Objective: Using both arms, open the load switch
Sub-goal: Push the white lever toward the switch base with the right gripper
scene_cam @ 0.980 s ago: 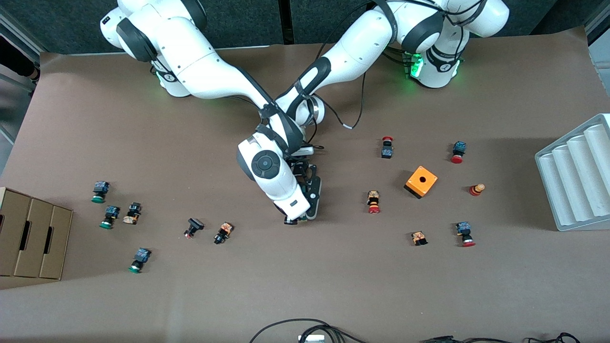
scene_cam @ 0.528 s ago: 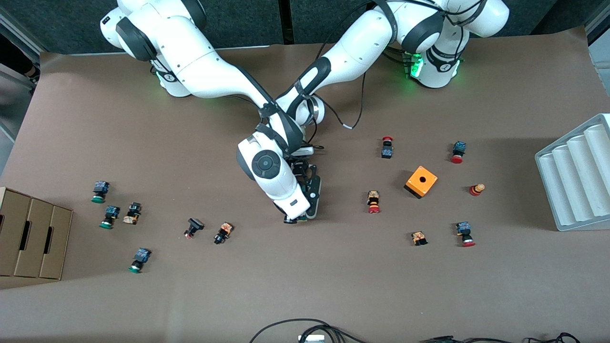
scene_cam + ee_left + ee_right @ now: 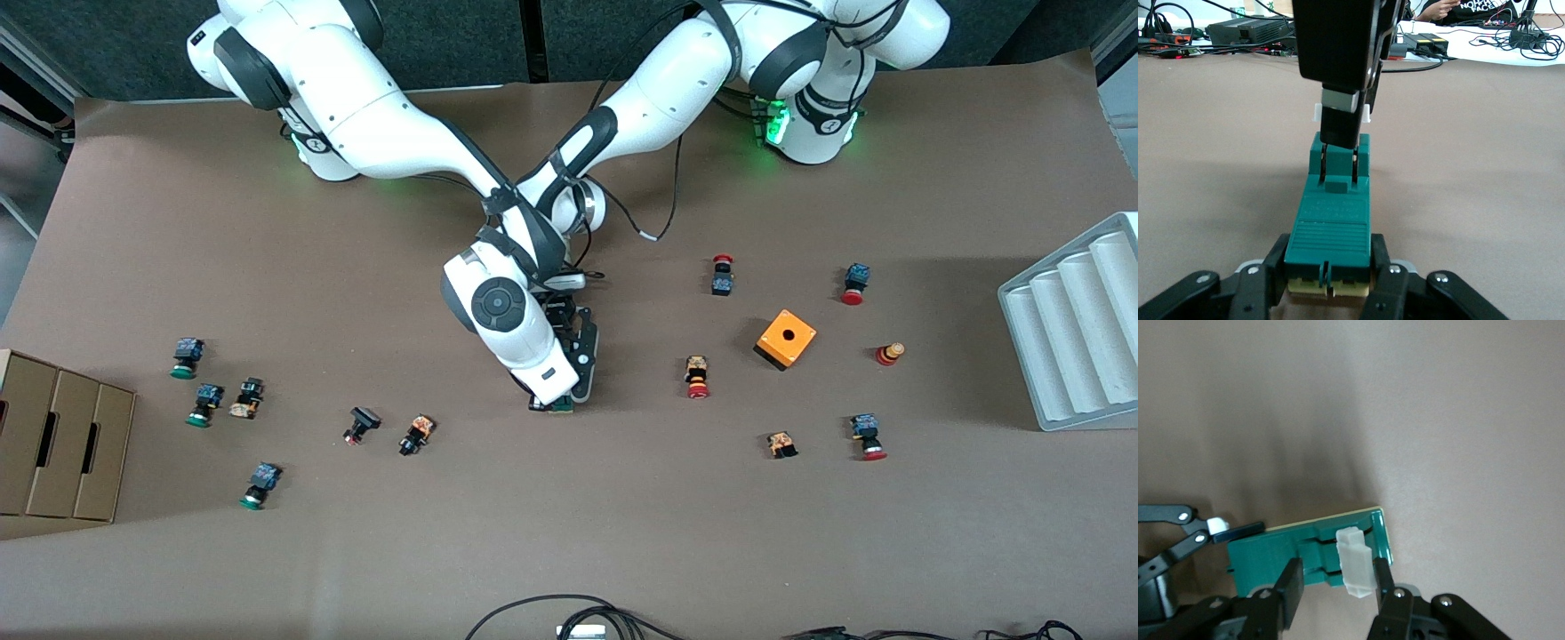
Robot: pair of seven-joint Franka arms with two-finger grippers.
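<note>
The load switch (image 3: 1331,220) is a slim dark-green block lying on the brown table mid-way between the two arms' ends; in the front view only a green sliver of the load switch (image 3: 561,406) shows under the hands. My left gripper (image 3: 1329,259) is shut on one end of its body. My right gripper (image 3: 1337,584) comes down from above at the other end, shut across the raised part that carries the white tab (image 3: 1355,570). In the front view the right gripper (image 3: 544,402) and the left gripper (image 3: 582,384) meet there, the arms crossing above.
Small red- and green-capped push buttons lie scattered toward both ends of the table. An orange cube (image 3: 785,339) stands toward the left arm's end, with a white ribbed tray (image 3: 1071,329) at the table's edge. A cardboard box (image 3: 62,444) sits at the right arm's end.
The right arm's wrist has edged slightly toward the bases. Both grippers stay shut on the load switch, which has barely moved.
</note>
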